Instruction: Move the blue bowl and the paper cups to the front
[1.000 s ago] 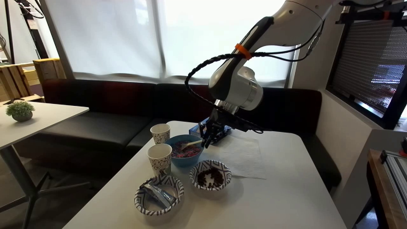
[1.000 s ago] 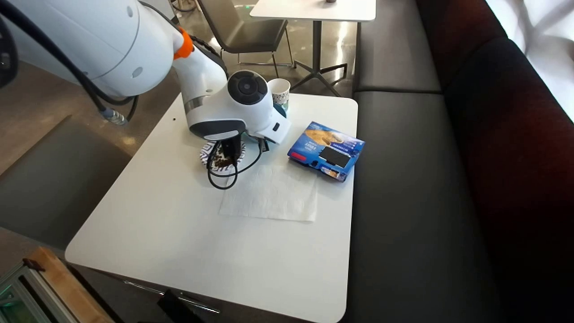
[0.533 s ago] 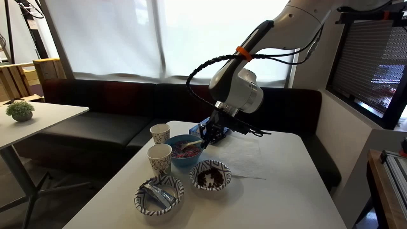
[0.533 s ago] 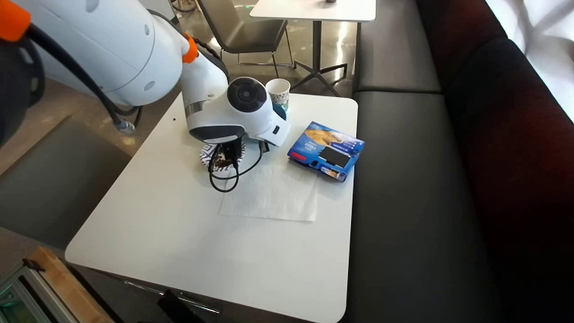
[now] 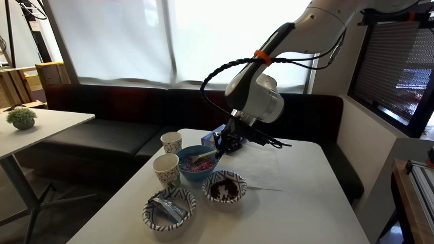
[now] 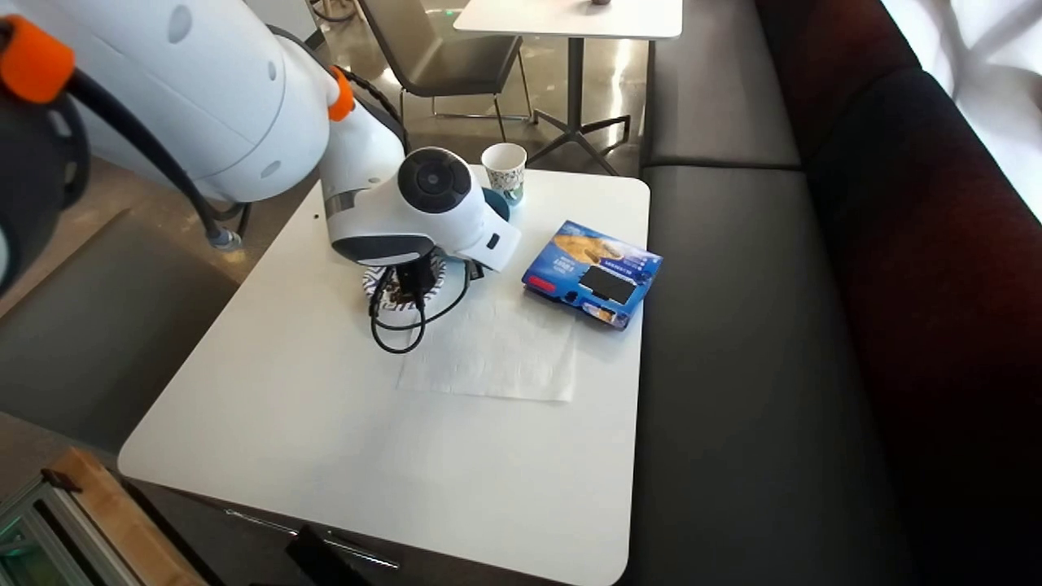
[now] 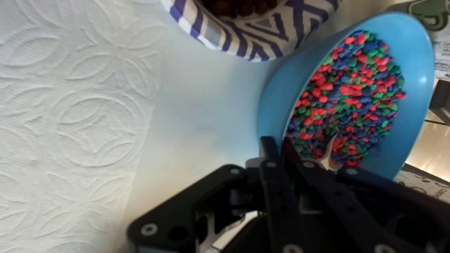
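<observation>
Listener: Where is the bowl, and what do you hold?

Operator: In an exterior view the blue bowl (image 5: 199, 176) is by the left edge of the surface (image 5: 291, 217), just beside the near paper cup (image 5: 168, 174) and the far paper cup (image 5: 172, 145). In the wrist view my fingers (image 7: 270, 149) are clenched on its rim, one inside, one outside.

Listener: How will it handle?

Operator: Stiff and smooth, I judge, rather slippery, and weighted by the red, green and blue bits (image 7: 351, 91) inside. Held at a single point, it may tip and spill; I'd slide it level. The cups should be light and easily dented: grip gently, below the lip.

Listener: What just changed?

Operator: Over the last half second the bowl has shifted slightly away from the far edge, its spoon (image 5: 205, 155) with it. The near paper cup now leans toward the left edge, perhaps touching the bowl.
</observation>
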Available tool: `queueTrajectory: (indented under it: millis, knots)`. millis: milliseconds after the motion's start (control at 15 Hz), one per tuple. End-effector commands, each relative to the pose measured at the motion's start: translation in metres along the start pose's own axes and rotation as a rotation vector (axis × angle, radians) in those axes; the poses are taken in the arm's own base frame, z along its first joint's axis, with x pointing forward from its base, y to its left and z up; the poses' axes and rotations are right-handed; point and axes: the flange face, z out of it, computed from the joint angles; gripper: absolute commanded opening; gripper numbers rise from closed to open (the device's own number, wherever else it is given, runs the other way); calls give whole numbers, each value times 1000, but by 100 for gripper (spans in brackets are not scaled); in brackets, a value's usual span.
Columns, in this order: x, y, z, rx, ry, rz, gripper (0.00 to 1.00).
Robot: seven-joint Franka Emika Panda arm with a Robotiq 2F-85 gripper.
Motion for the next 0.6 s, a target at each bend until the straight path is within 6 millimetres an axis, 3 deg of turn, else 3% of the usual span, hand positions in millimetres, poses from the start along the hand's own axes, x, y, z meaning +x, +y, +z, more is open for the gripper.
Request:
queueTrajectory:
  millis: [0,533]
  knots:
    - [-11,6,-17,4,15,13,1]
    - [-23,44,-45,-6,42,80,1]
